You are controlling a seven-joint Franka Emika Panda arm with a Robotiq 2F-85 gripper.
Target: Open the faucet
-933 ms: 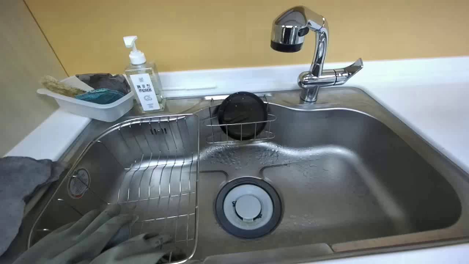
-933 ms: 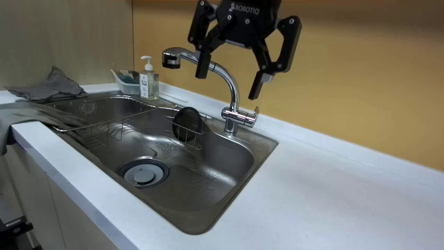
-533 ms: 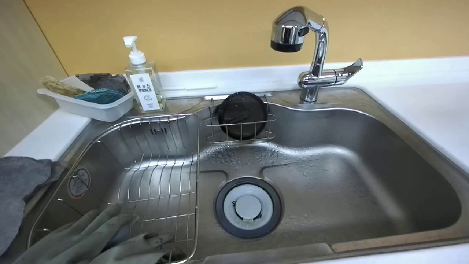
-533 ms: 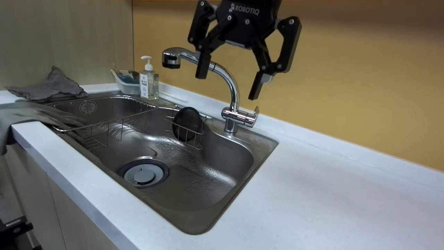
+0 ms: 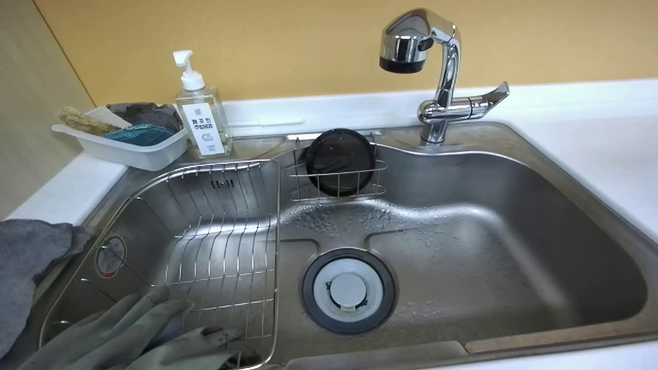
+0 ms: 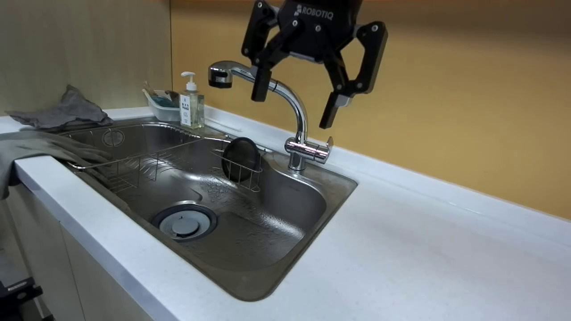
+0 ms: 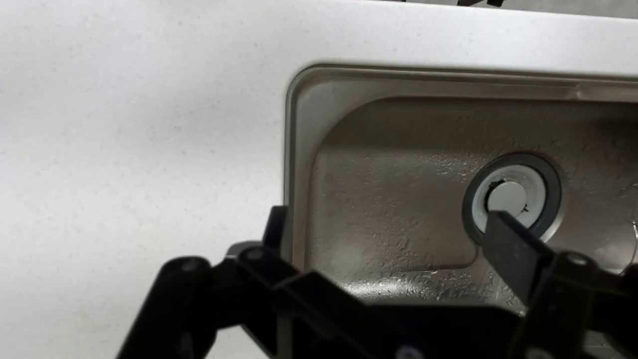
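The chrome faucet stands at the back rim of the sink in both exterior views (image 5: pixel 449 72) (image 6: pixel 302 121). Its rounded spray head (image 5: pixel 403 43) points down over the sink, and no water shows coming from it. Its flat side lever (image 5: pixel 497 95) sticks out to the right of the body and tilts upward. My gripper (image 6: pixel 292 112) hangs fingers down, appearing in front of the faucet's neck and above the lever in an exterior view. It is open with nothing between its fingers. In the wrist view, the open gripper (image 7: pixel 388 212) is over the sink's edge; the faucet is out of view there.
The steel sink (image 5: pixel 462 277) holds a wire rack (image 5: pixel 278 221) and a black round dish (image 5: pixel 341 162) in a small holder. A soap bottle (image 5: pixel 206 126), white caddy (image 5: pixel 136 154), rubber gloves (image 5: pixel 123 331) and grey cloth (image 5: pixel 31 267) are on the left. White counter (image 6: pixel 424 249) borders it.
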